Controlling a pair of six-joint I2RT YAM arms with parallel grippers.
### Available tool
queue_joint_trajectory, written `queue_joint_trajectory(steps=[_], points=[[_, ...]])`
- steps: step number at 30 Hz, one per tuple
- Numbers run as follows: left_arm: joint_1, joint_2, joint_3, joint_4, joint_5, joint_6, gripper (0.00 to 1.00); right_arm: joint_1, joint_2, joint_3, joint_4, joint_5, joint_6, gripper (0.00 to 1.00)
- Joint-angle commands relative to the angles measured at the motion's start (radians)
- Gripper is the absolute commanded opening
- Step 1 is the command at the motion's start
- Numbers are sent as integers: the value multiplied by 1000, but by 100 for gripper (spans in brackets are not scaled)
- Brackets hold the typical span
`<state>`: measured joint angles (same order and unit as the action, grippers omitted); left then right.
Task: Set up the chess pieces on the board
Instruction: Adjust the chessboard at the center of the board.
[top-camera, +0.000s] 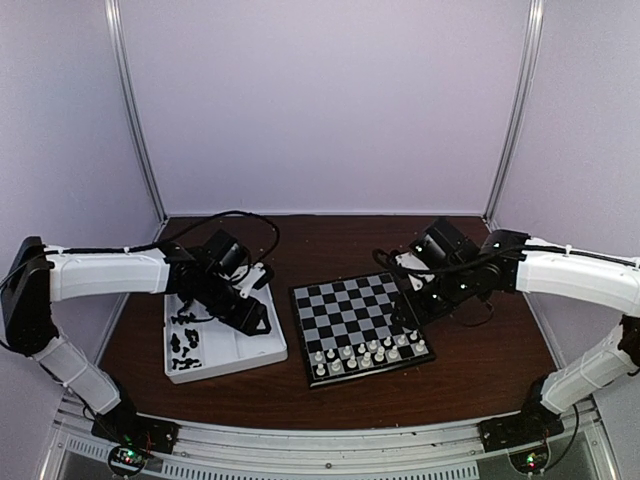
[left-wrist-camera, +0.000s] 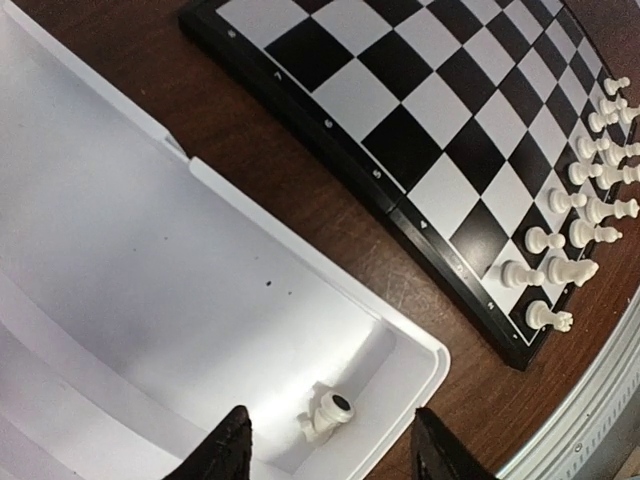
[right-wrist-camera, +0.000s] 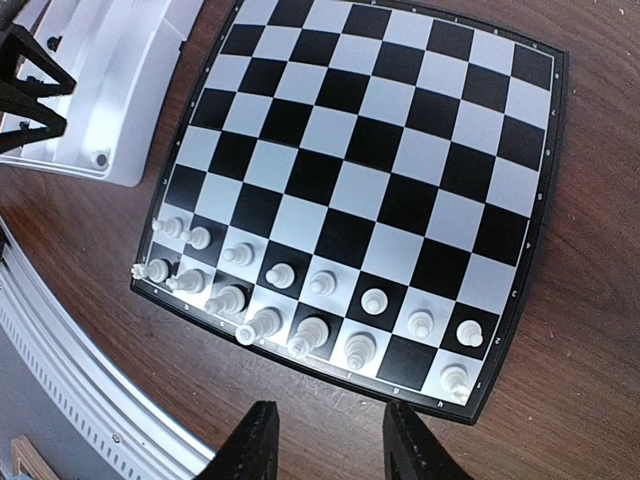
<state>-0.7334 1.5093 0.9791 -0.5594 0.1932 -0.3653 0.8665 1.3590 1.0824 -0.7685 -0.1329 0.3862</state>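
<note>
Dark brown wooden table (top-camera: 330, 400), carrying every item listed below

Small square chessboard with black and pale grey checks and a thin black rim (top-camera: 345, 300): lay flat on the table, right of centre, slightly turned

Cream-white plastic chess pieces (right-wrist-camera: 283, 274): stood upright in two rows on the board, along the edge nearest the arm bases

White rectangular plastic compartment tray (top-camera: 255, 352): sat just left of the board, a strip of bare table between the two

Black plastic chess pieces (top-camera: 185, 338): lay loose in the tray's left compartment, none on the board

Single cream-white piece with a dark round base (left-wrist-camera: 328, 412): lay on its side in the tray's right compartment, near the corner closest to the board

Left gripper (left-wrist-camera: 330, 455): hung over the tray's right compartment with its claw spread and nothing between the fingers; the lone cream-white piece lay below the gap, untouched

Right gripper (right-wrist-camera: 335, 445): was raised near the board's right edge with its claw spread and empty, clear of all pieces
</note>
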Motion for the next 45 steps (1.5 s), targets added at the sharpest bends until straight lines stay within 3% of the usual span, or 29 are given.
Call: queue_joint_trajectory(steps=[1, 17, 24, 32, 36, 40, 45], points=[[-4, 75, 39, -34, 73, -68, 54, 7, -28, 6, 43, 32, -11, 39], [-110, 326, 239, -254, -65, -36, 58, 7, -56, 4, 54, 62, -15, 39], [-110, 392, 293, -359, -131, -48, 54, 6, -55, 5, 58, 69, -20, 39], [-103, 221, 224, -213, -66, -64, 51, 6, -52, 2, 67, 64, -20, 39], [-108, 129, 191, -199, -2, 16, 52, 6, -56, -4, 70, 63, -17, 39], [-122, 58, 126, -227, -26, 99, 52, 6, -58, -10, 82, 57, -17, 40], [-130, -2, 54, -290, -157, 114, 57, 6, -58, -11, 92, 45, -13, 40]])
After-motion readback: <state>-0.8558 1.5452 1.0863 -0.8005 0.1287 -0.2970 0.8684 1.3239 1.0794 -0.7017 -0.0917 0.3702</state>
